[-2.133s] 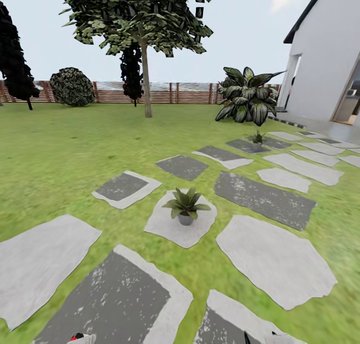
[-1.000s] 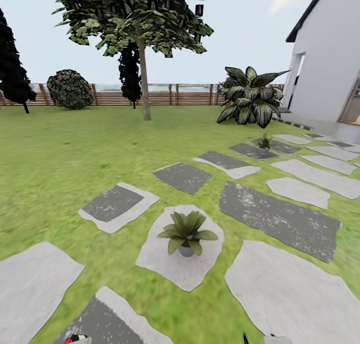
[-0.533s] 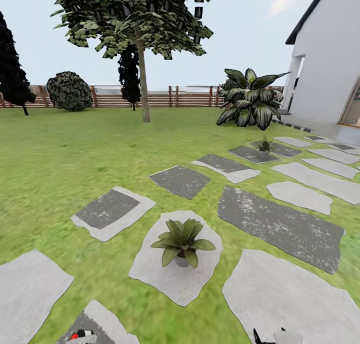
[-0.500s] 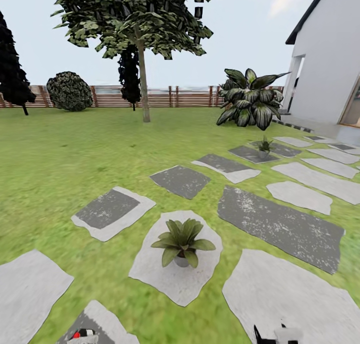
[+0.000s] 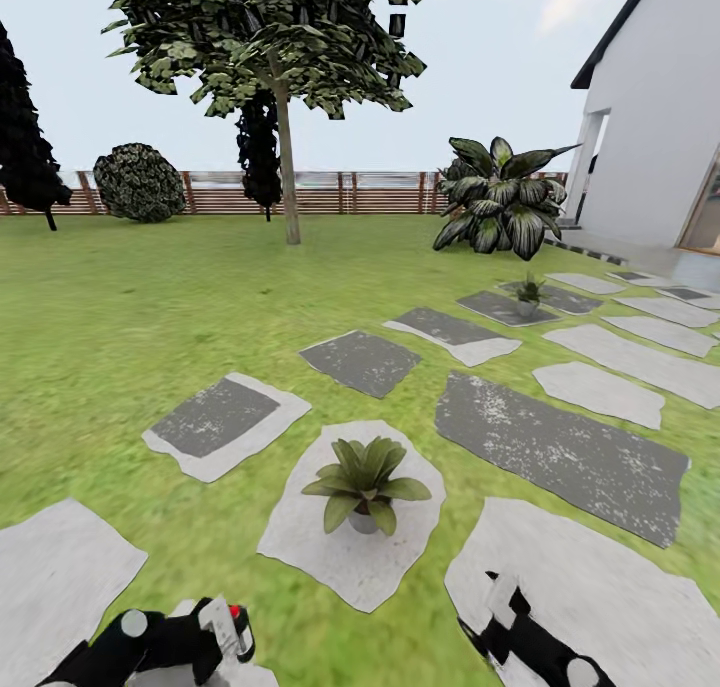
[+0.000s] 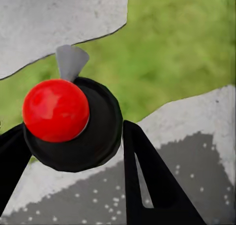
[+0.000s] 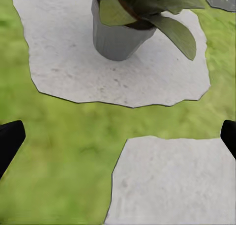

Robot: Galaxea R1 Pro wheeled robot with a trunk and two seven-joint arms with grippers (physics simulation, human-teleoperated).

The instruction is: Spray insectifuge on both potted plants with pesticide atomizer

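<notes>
Lawn stones half-hide under left tool [image 5: 228, 635] clamping pesticide atomizer [image 6: 71, 124]; right tool [image 5: 490, 607] spread wide.

The nearer potted plant [image 5: 365, 483] sits on a stepping stone [image 5: 350, 557] dead ahead, the second potted plant [image 5: 528, 295] far behind to its right, the shrub [image 5: 497, 205] beyond; the fence [image 5: 300, 193] runs behind the lawn [image 5: 150, 307].
</notes>
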